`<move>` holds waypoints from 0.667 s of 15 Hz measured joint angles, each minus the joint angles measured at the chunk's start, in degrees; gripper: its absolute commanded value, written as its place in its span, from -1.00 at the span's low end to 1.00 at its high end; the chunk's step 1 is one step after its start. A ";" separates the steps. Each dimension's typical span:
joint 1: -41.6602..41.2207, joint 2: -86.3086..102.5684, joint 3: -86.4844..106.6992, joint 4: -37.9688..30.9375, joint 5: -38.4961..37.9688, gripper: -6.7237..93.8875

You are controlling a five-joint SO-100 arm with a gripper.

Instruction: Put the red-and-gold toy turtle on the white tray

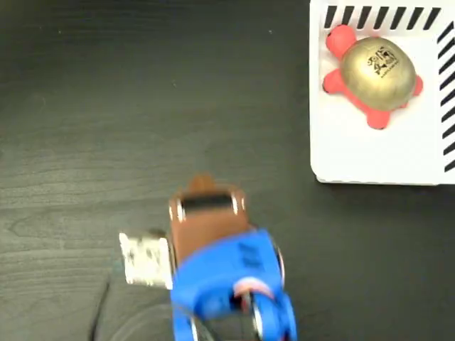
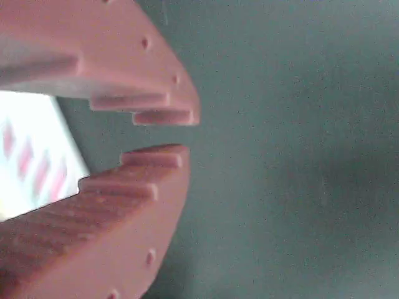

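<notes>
The red-and-gold toy turtle (image 1: 373, 74) lies on the white tray (image 1: 355, 160) near its striped top edge, well apart from the gripper (image 2: 168, 134); its brown-red fingers (image 2: 124, 187) hang slightly parted, holding nothing, over the dark table (image 1: 106, 106)

— Where's the red-and-gold toy turtle (image 1: 375, 74)?
— On the white tray (image 1: 377, 160), near its striped top edge; gold shell up, logo showing; coral head toward the tray's top-left corner.
— The tray?
— Flat at the table's top-right corner.
</notes>
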 measured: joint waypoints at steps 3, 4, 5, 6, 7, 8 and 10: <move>-1.14 12.57 4.22 7.21 0.44 -0.86; -1.23 14.85 4.83 10.28 0.79 -0.86; -1.32 16.79 4.83 13.62 1.85 -0.86; -1.93 17.40 4.83 15.56 2.99 -0.86; -1.23 17.49 4.83 16.26 3.43 -0.86; -1.14 18.54 4.83 16.26 3.25 -0.86; -1.23 19.51 4.83 16.26 2.99 -0.86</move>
